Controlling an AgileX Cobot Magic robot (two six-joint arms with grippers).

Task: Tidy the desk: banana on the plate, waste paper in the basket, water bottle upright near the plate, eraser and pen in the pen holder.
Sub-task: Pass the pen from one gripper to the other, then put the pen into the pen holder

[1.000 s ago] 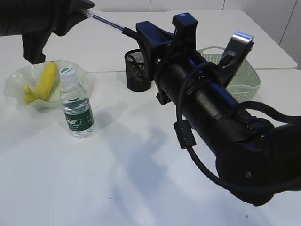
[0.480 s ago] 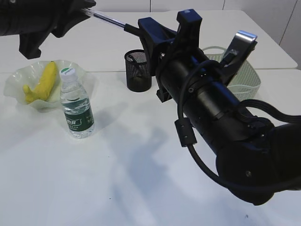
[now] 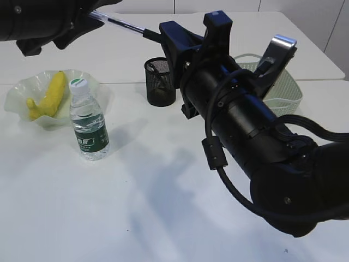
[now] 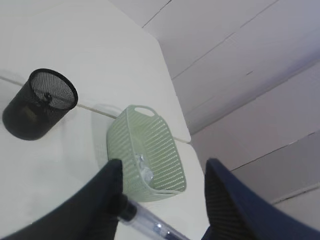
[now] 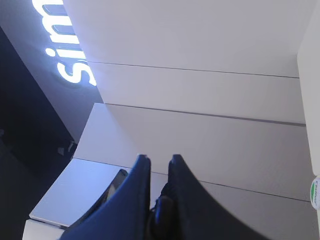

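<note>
Above the pen holder: the pen (image 3: 126, 23) hangs in the air, almost level, stretched between the two arms, its clear end up-left.
Right gripper (image 3: 155, 37): closed on the dark end of the pen; in the right wrist view the two fingers (image 5: 135, 192) stand nearly together w/ something dark pinched low between them.
Left gripper (image 4: 162, 192): fingers wide apart in the left wrist view; the clear barrel of the pen lies between them, low in the picture, close to the left finger (image 4: 107, 192). Whether that finger touches the pen: cannot tell.
Pen holder (image 3: 160, 82): black mesh cup, upright on the table (image 3: 163, 207), just left of the right arm. Something small and dark shows inside in the left wrist view; what it is, cannot tell.
Banana (image 3: 52, 95): lies in the plate (image 3: 19, 90), a pale green wavy dish at the left side of the table.
Water bottle (image 3: 89, 123): upright, green cap and green label, just beside the plate, on its right front.
Basket (image 3: 286, 93): light green, behind the right arm and partly hidden by it. Left wrist view shows crumpled paper (image 4: 144, 167) inside.
Eraser: cannot be told from the pics.
</note>
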